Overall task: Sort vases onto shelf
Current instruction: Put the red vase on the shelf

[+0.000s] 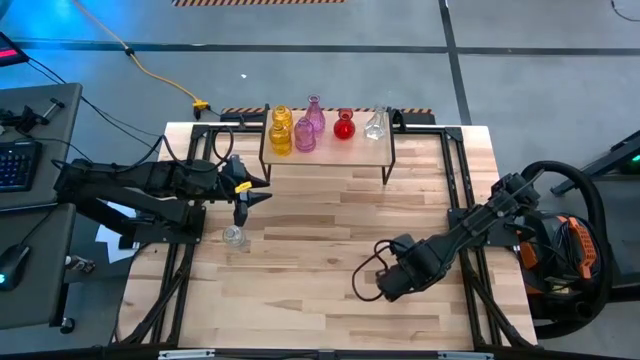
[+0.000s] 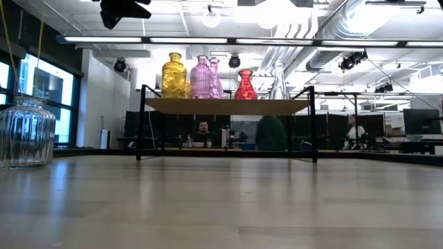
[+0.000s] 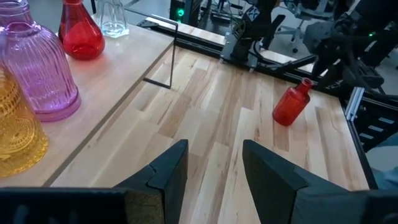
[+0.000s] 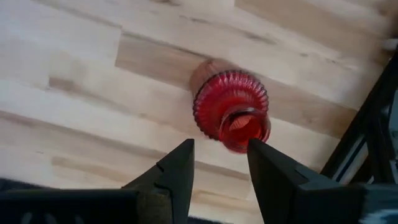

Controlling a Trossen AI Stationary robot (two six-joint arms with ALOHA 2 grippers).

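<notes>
The shelf (image 1: pixel 330 152) stands at the table's far edge and bears several vases: yellow (image 1: pixel 281 132), pink (image 1: pixel 306 134), red (image 1: pixel 344 125) and clear (image 1: pixel 375 124). A clear vase (image 1: pixel 233 236) stands on the table near its left side. A red vase (image 3: pixel 291 102) stands on the table at the right, under my right gripper (image 4: pixel 221 146). That gripper is open, points down, and hides the vase in the high view. My left gripper (image 3: pixel 214 149) hangs open above the table in front of the shelf's left end, holding nothing. My right gripper comes down from above over the red vase's mouth (image 4: pixel 244 127). One finger (image 4: pixel 267 171) overlaps the rim in the right wrist view; I cannot tell whether it touches. The vase stands with its neck up and its base on the table.
Black frame rails (image 1: pixel 460 200) run along the table's left and right sides. A desk with a keyboard (image 1: pixel 15 165) stands off the left edge. Bare wood (image 1: pixel 320 230) lies between the two arms. People sit in the room beyond (image 2: pixel 202 131).
</notes>
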